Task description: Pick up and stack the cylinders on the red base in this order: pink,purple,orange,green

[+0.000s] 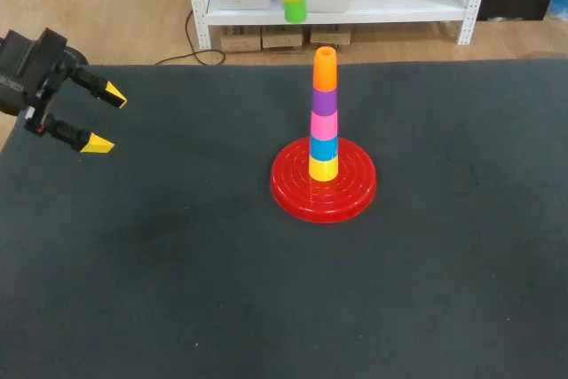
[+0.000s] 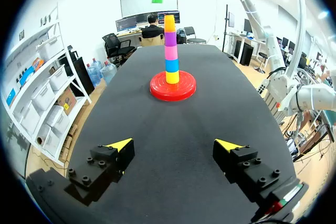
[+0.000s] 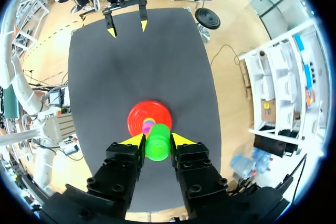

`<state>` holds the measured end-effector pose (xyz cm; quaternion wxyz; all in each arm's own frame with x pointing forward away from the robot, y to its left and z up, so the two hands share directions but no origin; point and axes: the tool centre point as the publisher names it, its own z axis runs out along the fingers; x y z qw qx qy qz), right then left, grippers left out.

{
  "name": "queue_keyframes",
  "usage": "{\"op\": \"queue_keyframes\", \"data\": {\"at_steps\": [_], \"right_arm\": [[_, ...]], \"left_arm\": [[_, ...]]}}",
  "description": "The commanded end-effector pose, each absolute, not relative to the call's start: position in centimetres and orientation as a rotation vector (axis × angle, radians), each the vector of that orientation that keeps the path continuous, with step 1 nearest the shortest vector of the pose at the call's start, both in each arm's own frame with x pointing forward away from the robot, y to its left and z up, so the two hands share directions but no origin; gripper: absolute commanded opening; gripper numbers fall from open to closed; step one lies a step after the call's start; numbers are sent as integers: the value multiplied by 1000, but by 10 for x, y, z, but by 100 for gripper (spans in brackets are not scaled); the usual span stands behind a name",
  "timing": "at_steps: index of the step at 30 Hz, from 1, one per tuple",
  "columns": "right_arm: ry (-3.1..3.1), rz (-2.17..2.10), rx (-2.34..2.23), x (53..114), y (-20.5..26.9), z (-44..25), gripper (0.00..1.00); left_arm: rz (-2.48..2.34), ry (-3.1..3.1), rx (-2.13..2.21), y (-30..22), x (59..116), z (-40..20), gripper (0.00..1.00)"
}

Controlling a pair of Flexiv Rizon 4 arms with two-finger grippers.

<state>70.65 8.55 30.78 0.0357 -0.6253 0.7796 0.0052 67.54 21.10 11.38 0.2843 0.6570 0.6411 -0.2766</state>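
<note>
Grips the green cylinder [image 1: 295, 8] in the right fingers [image 3: 134, 141], high up at 11 o'clock of the orange cylinder [image 1: 325, 67], topmost over the purple cylinder [image 1: 324, 102] and pink cylinder [image 1: 324, 124] on the red base [image 1: 324, 197]. Holds the left fingers [image 1: 99, 142] spread open at 9 o'clock by the left edge of the surface [image 1: 177, 290], well apart from the red base.

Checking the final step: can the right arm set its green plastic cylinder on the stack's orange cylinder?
Probably yes: the right gripper, shut on the green plastic cylinder, hangs above the uncovered orange cylinder; the left gripper is far aside.
</note>
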Motion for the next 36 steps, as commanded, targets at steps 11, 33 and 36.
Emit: {"op": "queue_keyframes", "data": {"at_steps": [11, 33, 36], "right_arm": [[2405, 2, -1822, 682, 55, 286, 0], [2431, 26, -1839, 683, 49, 276, 0], [2435, 22, -1846, 681, 51, 274, 0]], "left_arm": [[-736, 1715, 1757, 211, 675, 113, 100], [-736, 1715, 1757, 211, 675, 113, 100], [-736, 1715, 1757, 211, 675, 113, 100]]}}
